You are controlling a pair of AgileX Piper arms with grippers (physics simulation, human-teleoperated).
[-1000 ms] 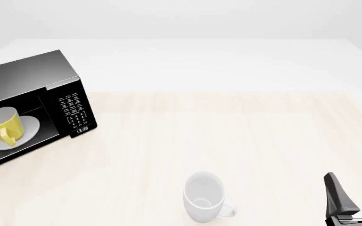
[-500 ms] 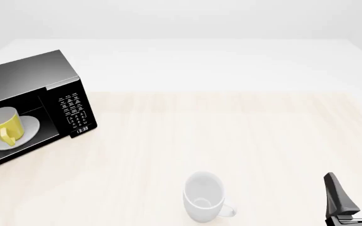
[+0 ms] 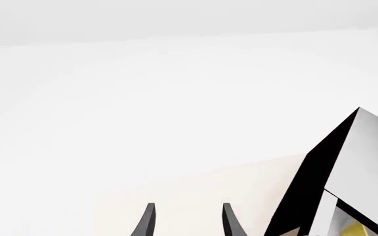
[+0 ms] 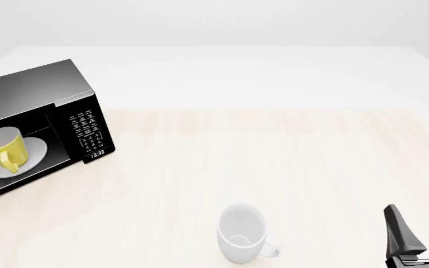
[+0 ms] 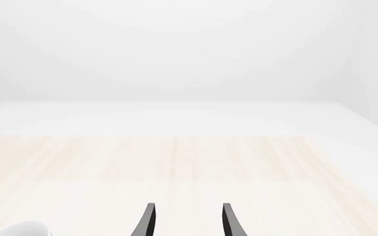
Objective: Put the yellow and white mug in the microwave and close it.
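Observation:
The yellow and white mug (image 4: 6, 149) stands upright on the round white plate (image 4: 37, 152) inside the black microwave (image 4: 28, 95) at the table's left edge. I cannot make out the microwave's door in the front view. My left gripper (image 3: 188, 206) appears only in its wrist view, open and empty, beside the microwave's corner (image 3: 366, 157), where a sliver of the yellow mug (image 3: 354, 229) shows. My right gripper (image 4: 417, 211) hangs open and empty at the near right, far from the microwave, and is also open in its own view (image 5: 188, 206).
An all-white mug (image 4: 242, 231) stands upright near the front middle of the wooden table (image 4: 274, 156), left of my right gripper. Its rim (image 5: 21, 230) just shows in the right wrist view. The keypad (image 4: 87, 131) faces front-right.

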